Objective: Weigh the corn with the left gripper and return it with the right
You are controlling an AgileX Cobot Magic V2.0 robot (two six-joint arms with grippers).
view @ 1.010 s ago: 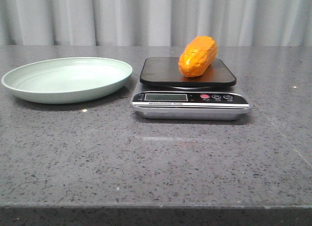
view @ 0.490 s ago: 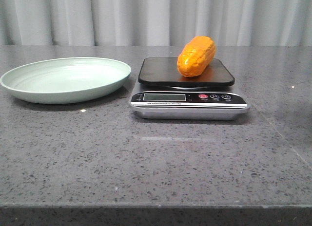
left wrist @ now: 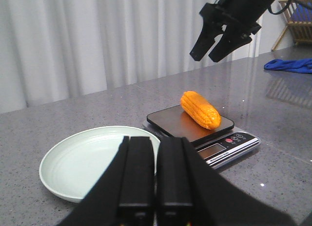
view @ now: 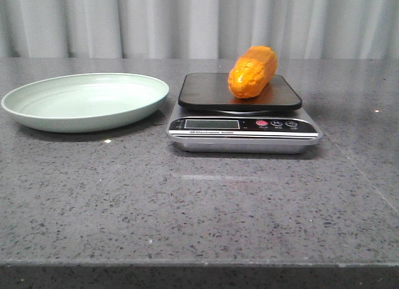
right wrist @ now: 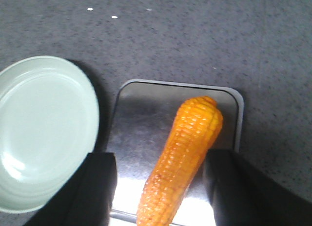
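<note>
Our right pincer (left wrist: 220, 37) hangs spread wide, well above the corn (right wrist: 181, 155), with one finger to each side of the cob and air between. The corn lies free on the dark platform of the scale (view: 243, 124), slanted across it, its tip reaching toward the platform's far edge. Our left pincer (left wrist: 156, 179) is drawn back and closed on nothing, its two fingers pressed together, with the pale green plate (left wrist: 92, 160) directly ahead of it and the scale beyond that.

We judge the risk lies in the descent. The cob looks glossy and rounded, so an off-centre pinch may roll it off the platform, and pressing down could shove the scale across the counter (view: 199, 208).

Beside the right pincer, the plate's rim sits near the scale, so the carry is short. The counter on the other side lies bare.
</note>
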